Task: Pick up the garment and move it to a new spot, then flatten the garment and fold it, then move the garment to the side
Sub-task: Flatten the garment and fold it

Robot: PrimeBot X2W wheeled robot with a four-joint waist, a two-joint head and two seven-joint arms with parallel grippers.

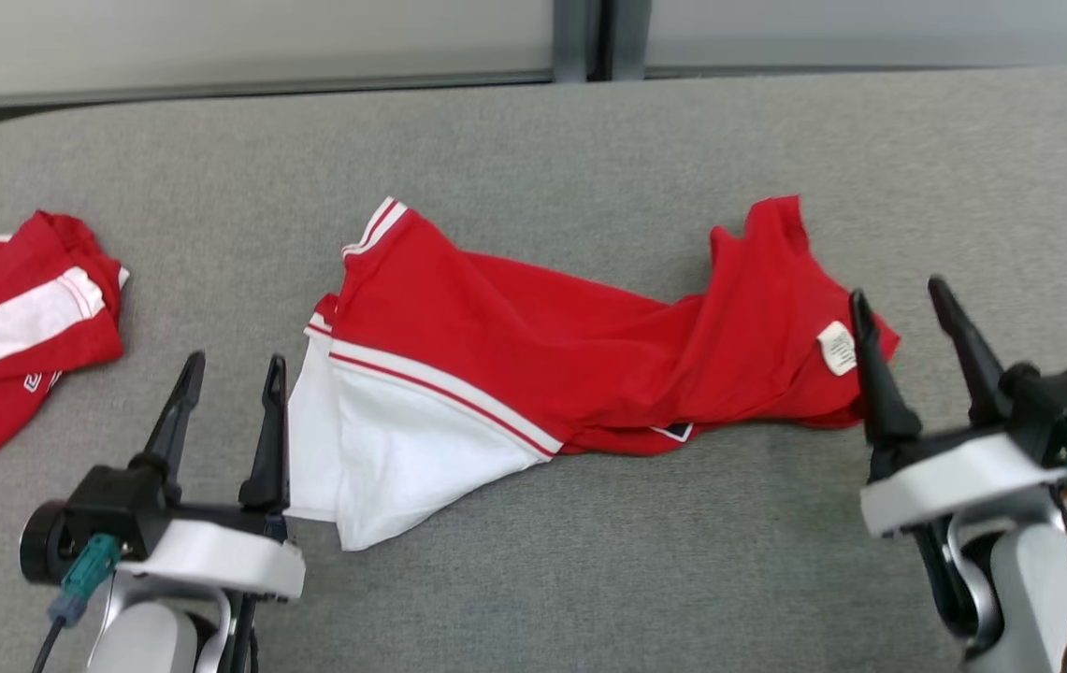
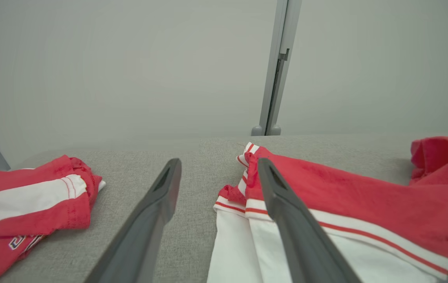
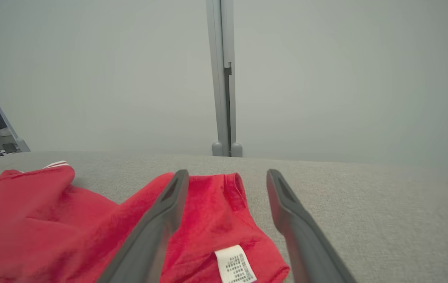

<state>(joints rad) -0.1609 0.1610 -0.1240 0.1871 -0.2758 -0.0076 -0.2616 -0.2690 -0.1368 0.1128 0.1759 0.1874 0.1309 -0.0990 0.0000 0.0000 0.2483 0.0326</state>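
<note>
Nearest the lens, at the lower left of the head view, my left gripper stands with its jaws wide and empty. My right gripper, at the lower right, is equally wide and grips nothing.

The garment, a red shirt with a white striped panel, lies rumpled across the middle of the frame on the grey table, not yet flattened. I judge it light, soft and limp: lifted from one point it would sag and bunch, so take it at two.

Recommended holds:
- the white edge just beside the left gripper's inner finger
- the red end by the care label, where the right gripper's inner finger overlaps the cloth

That finger does not touch the cloth.

Both arms enter from the bottom edge, fingers pointing up the frame. A second garment, red and white, lies well apart at the far left.
</note>
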